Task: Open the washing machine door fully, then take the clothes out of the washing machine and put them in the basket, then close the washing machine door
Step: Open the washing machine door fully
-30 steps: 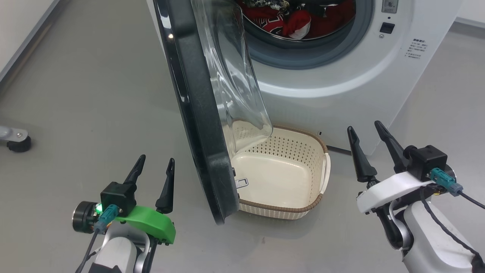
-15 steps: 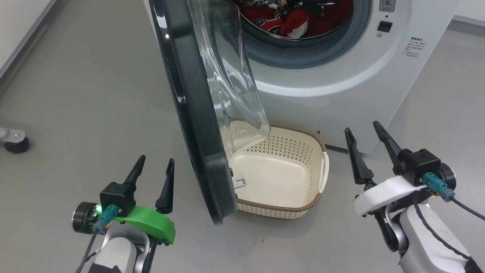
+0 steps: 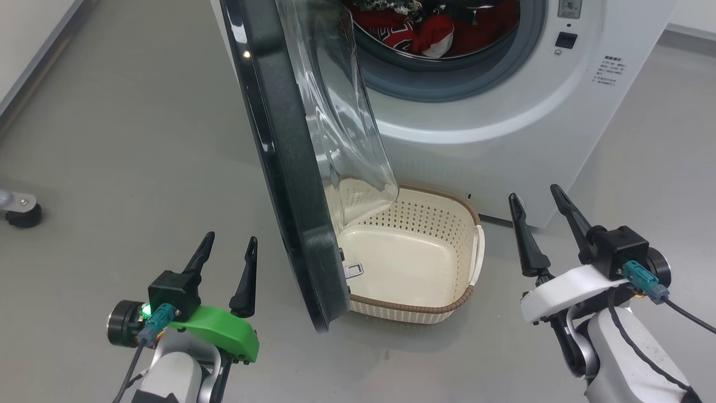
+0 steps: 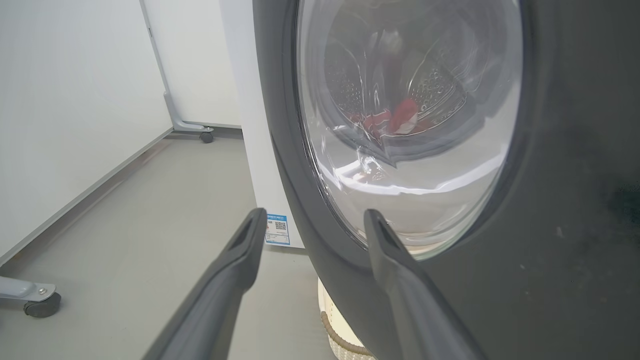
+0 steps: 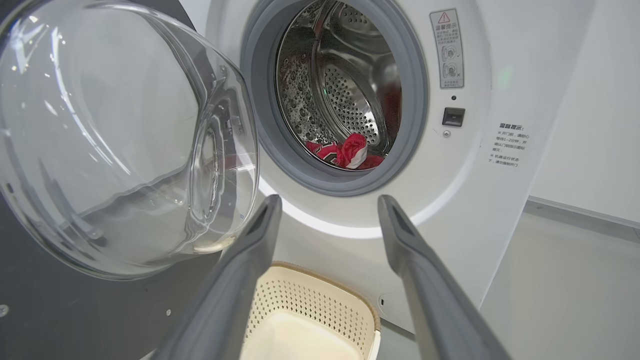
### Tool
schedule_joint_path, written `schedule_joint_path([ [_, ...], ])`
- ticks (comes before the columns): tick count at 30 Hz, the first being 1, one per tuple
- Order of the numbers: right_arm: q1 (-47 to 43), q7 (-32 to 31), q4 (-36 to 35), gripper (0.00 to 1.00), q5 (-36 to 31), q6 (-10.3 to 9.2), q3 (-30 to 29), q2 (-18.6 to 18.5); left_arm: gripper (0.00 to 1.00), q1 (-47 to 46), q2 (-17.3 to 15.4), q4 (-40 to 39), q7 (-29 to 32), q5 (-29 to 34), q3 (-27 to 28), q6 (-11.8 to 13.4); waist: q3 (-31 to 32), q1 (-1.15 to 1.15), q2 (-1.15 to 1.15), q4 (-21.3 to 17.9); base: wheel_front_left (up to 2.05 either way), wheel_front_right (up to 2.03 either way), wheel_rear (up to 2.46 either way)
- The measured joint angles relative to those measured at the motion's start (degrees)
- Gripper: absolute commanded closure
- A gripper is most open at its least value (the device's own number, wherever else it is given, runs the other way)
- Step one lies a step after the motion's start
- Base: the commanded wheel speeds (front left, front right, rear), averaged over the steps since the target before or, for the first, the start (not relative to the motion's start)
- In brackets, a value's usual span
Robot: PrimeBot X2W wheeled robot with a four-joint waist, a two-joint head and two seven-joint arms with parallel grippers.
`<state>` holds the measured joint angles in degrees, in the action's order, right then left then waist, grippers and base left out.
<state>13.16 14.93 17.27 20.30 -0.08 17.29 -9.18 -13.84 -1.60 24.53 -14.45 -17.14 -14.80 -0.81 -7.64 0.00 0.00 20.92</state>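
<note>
Head view: the washing machine door (image 3: 291, 168) stands ajar above the basket (image 3: 414, 305), which sits on the floor (image 3: 140, 140) against the washing machine (image 3: 503, 140). The left end effector (image 3: 231, 238) and right end effector (image 3: 532, 192) flank them, both released. Left wrist view: fingers face the door's outer glass. Right wrist view: the red clothes (image 5: 345, 152) lie inside the drum (image 5: 350, 100).

1. I am working in what is looking like a test lab, not a home: the washing machine (image 3: 503, 129) is standing alone ahead of my right gripper (image 3: 532, 193).
2. Bare grey floor (image 3: 140, 140) is spreading around my left gripper (image 3: 231, 238).
3. Plain white panels (image 4: 60, 100) and a castor foot (image 4: 42, 305) are standing off to its left.
</note>
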Motion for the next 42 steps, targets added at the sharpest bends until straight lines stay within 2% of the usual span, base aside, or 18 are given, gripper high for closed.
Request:
schedule_joint_path([
  [9, -0.88, 0.00, 0.34, 0.00, -1.94, 0.73, -1.22, 0.58, 0.00, 0.01, 0.00, 0.53, 0.00, -0.53, -0.11, 0.02, 0.21, 0.00, 0.00, 0.13, 0.00, 0.00, 0.00],
  [20, -1.70, 0.00, 0.64, 0.00, -3.09, 2.54, -1.97, 2.02, 0.00, 0.03, -0.01, 0.90, 0.00, -0.94, -0.14, 0.53, 0.59, 0.00, 0.00, 0.41, 0.00, 0.00, 0.00],
  [21, -1.90, 0.00, 0.68, 0.00, -3.21, 2.55, -2.07, 2.05, 0.46, 0.03, -0.01, 0.93, 0.00, -0.94, -0.15, 0.53, 0.60, 0.00, 0.00, 0.42, 0.00, 0.00, 0.00],
  [22, -2.01, 0.00, 0.76, 0.00, -3.28, 2.59, -2.16, 2.08, 1.00, 0.03, -0.01, 0.96, 0.01, -0.94, -0.15, 0.53, 0.61, 0.00, 0.00, 0.44, 0.00, 0.00, 0.00],
  [32, -2.01, 0.00, 0.90, 0.00, -4.27, 3.59, -3.33, 2.53, 1.00, 0.02, 0.00, -1.48, 0.00, -0.90, 1.02, 1.30, 0.80, 0.00, 0.00, 0.68, 0.00, 0.00, 0.00],
  [42, -2.04, 0.00, 0.91, 0.00, -5.43, 4.16, -4.67, 3.32, 1.00, -1.03, -0.02, -15.01, 0.00, 1.43, 4.38, 2.13, 0.98, 0.00, 0.00, 1.34, 0.00, 0.00, 0.00],
])
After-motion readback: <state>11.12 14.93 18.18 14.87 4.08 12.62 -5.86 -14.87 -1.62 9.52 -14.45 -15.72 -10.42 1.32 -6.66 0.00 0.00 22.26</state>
